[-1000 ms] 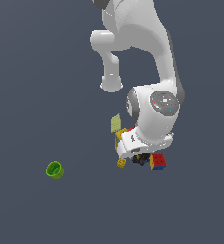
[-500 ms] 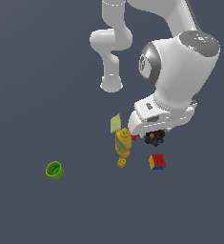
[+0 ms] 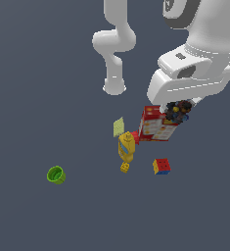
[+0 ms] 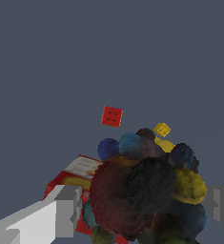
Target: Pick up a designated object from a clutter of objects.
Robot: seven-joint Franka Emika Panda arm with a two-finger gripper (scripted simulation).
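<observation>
Arm (image 3: 204, 59) seen raised at exterior view's upper right. Gripper (image 3: 179, 111) clamped on dark lump (image 3: 178, 112), lump held between fingers (image 4: 61, 209) above floor, in front of red box's upper corner. Red box (image 3: 154, 126) standing below gripper. Yellow bottle (image 3: 126, 146) just beside box. Pale green card (image 3: 118, 127) near bottle. Colour cube (image 3: 161, 166) apart. Yellow brick (image 3: 125, 167) just below bottle. Green cup (image 3: 56, 175) well apart toward exterior view's left, open floor (image 3: 48, 73) around it.
</observation>
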